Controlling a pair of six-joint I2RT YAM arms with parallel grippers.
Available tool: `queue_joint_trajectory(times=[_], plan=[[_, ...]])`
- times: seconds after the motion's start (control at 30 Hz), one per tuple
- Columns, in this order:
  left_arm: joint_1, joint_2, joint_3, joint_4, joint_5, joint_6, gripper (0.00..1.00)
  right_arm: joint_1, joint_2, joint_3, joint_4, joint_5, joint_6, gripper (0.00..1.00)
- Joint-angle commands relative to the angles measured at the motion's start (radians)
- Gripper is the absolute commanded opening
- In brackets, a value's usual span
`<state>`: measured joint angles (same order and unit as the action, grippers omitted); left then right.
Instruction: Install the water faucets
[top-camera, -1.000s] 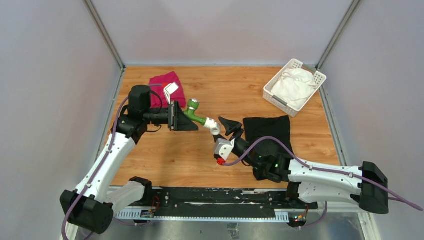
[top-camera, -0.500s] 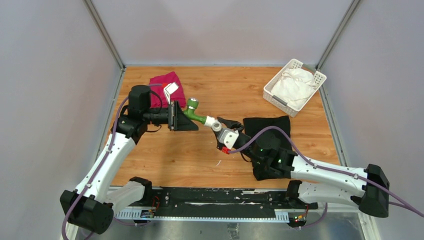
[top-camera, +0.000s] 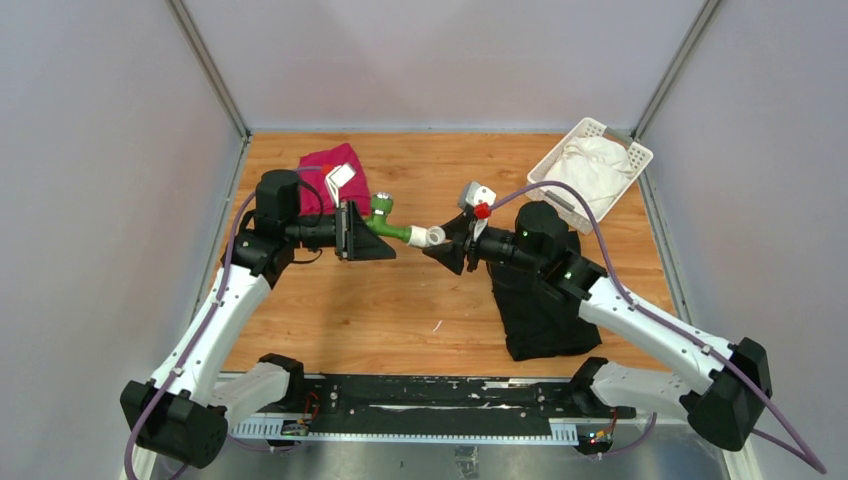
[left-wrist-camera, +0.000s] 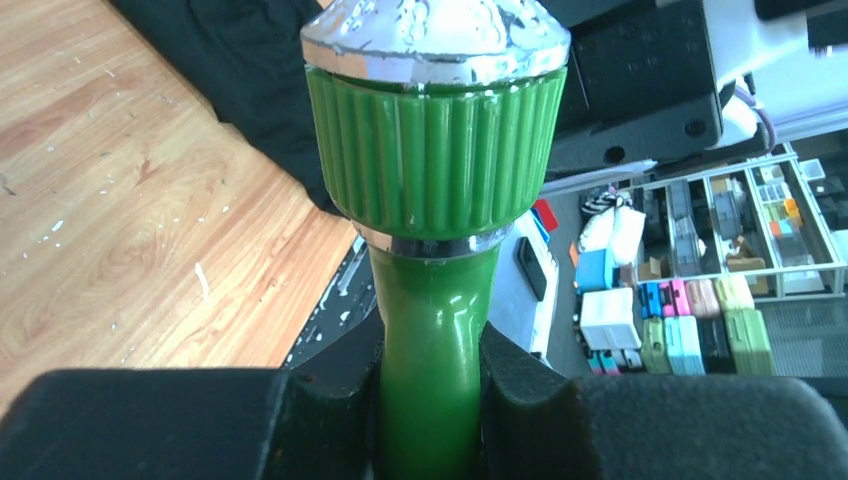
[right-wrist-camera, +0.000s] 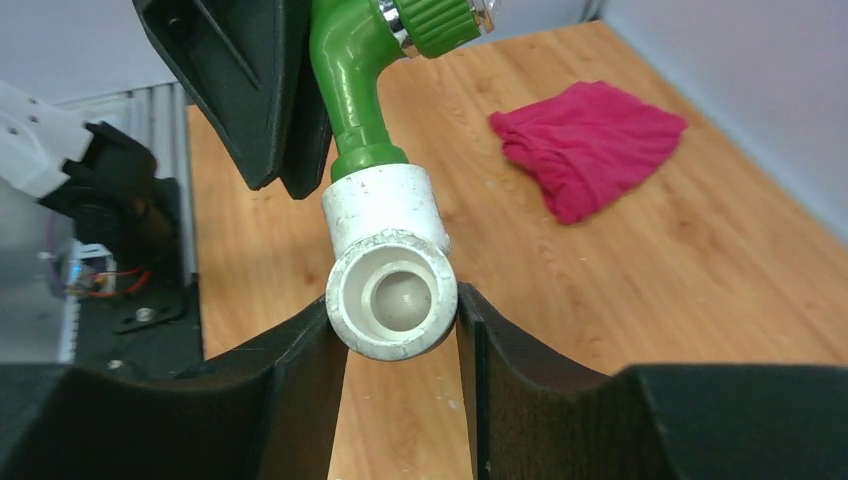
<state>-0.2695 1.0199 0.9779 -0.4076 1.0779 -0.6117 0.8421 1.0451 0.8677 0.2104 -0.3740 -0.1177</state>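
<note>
On the wooden tabletop (top-camera: 400, 300) we see a crumpled red cloth (top-camera: 322, 163) at the far left, behind the left arm. A black cloth (top-camera: 535, 315) lies on the right, partly under the right arm. In the far right corner stands a white plastic basket (top-camera: 592, 126) with a white cloth (top-camera: 590, 165) inside. All of these are well apart from the task's things.

The small green plastic tap (top-camera: 390, 229) and the small white plastic pipe fitting (top-camera: 429, 236) are joined together and held in the air above the middle of the tabletop, between the two arms. The left gripper (top-camera: 368, 232) is closed on the stem of the green plastic tap (left-wrist-camera: 432, 330), just under its round ribbed knob (left-wrist-camera: 437, 140). The right gripper (top-camera: 447, 241) is closed on the white plastic pipe fitting (right-wrist-camera: 390, 270), with one finger touching each side.

The long axis of the joined pair runs from left to right across the tabletop. The fitting's round open end faces the right wrist camera. In the top view the knob (top-camera: 382, 205) points toward the far side.
</note>
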Motion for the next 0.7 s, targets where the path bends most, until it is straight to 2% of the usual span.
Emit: queue_joint_trajectory(times=[0.0, 0.17, 0.4, 0.57, 0.67], plan=[[-0.005, -0.023, 0.022, -0.001, 0.057, 0.032, 0.0, -0.087, 0.054, 0.053, 0.078, -0.307, 0.291, 0.49], [-0.005, -0.062, -0.014, 0.07, 0.074, 0.054, 0.0, -0.164, 0.15, 0.082, 0.199, -0.565, 0.508, 0.53], [-0.005, -0.096, -0.057, 0.168, 0.098, 0.042, 0.0, -0.202, 0.289, 0.078, 0.533, -0.743, 0.888, 0.54], [-0.006, -0.115, -0.087, 0.176, 0.086, 0.053, 0.0, -0.219, 0.439, 0.096, 0.891, -0.831, 1.267, 0.53], [-0.005, -0.128, -0.09, 0.177, 0.084, 0.062, 0.0, -0.239, 0.545, 0.102, 1.227, -0.83, 1.557, 0.53]])
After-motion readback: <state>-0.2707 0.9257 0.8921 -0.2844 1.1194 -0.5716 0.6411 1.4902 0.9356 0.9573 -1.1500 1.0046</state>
